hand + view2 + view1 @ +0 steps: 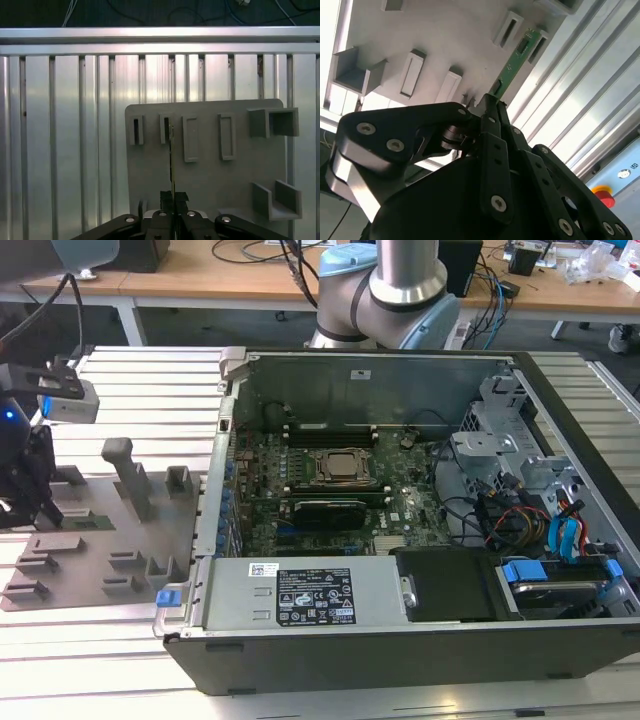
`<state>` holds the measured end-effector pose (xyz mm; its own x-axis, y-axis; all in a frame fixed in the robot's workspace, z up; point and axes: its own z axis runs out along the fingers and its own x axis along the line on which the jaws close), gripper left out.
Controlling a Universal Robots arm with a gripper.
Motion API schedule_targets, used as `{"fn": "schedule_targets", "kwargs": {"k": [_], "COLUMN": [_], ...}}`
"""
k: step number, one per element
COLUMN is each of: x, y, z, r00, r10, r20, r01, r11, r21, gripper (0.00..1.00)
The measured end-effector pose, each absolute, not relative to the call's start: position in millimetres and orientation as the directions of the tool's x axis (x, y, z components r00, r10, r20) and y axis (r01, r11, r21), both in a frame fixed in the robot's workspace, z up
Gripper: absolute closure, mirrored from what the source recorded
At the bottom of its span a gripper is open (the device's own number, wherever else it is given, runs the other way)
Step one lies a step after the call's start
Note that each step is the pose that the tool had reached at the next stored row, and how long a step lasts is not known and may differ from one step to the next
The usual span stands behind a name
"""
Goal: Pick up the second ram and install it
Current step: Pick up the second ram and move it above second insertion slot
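Exterior view, table: a ribbed aluminium table (pixel 130 390) carries everything.
Exterior view, case: an open dark-grey metal computer case (pixel 400 665) sits mid-table. Its green motherboard (pixel 400 500) is exposed, with the square metal CPU socket (pixel 345 468) near the board's middle.
Exterior view, tray: a flat grey plastic tray (pixel 80 540) with upright blocks lies just beside the case, at nine o'clock from it.
Exterior view, tool: my black tool (pixel 35 502) hangs low over the tray's nine o'clock end, well apart from the case. From here I cannot tell how its fingers stand.
First wrist view, ram: the second ram (pixel 171 160), a long thin green circuit-board stick, shows edge-on as a narrow line over the tray (pixel 210 170). It runs from a grey slotted block (pixel 165 129) to my tool.
First wrist view, tool: my tool (pixel 172 200) has its fingers together, pinched on the stick's near end.
Second wrist view, ram: the second ram (pixel 517 60) shows its green face with dark chips, and its far end reaches the tray's edge beside the table's ribs (pixel 580 100).
Second wrist view, tool: my tool (pixel 492 100) is clamped on the second ram's end, one finger on each face.
Second wrist view, button: a round red button (pixel 605 192) sits on a pale panel past the ribs.
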<state>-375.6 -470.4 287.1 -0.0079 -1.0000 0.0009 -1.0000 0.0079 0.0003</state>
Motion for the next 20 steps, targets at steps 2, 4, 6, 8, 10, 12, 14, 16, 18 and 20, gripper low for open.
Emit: {"fn": "schedule_targets", "kwargs": {"k": [2, 4, 6, 8, 10, 12, 14, 16, 18, 20], "x": [-376, -376, -376, -376, -376, -376, -376, -376, -376, -376], "y": [-470, -470, -470, -470, -470, -470, -470, -470, -470, -470], "z": [295, 300, 306, 311, 318, 323, 328, 331, 339, 347], "r00": [-0.008, -0.008, -0.008, -0.008, -0.008, -0.008, -0.008, -0.008, -0.008, -0.008], "r10": [-1.000, -1.000, -1.000, -1.000, -1.000, -1.000, -1.000, -1.000, -1.000, -1.000], "r20": [0.001, 0.001, 0.001, 0.001, 0.001, 0.001, 0.001, 0.001, 0.001, 0.001], "r01": [-1.000, -1.000, -1.000, -1.000, -1.000, -1.000, -1.000, -1.000, -1.000, -1.000], "r11": [0.008, 0.008, 0.008, 0.008, 0.008, 0.008, 0.008, 0.008, 0.008, 0.008], "r21": [0.000, 0.000, 0.000, 0.000, 0.000, 0.000, 0.000, 0.000, 0.000, 0.000], "gripper": [0.87, 0.87, 0.87, 0.87, 0.87, 0.87, 0.87, 0.87, 0.87, 0.87]}}
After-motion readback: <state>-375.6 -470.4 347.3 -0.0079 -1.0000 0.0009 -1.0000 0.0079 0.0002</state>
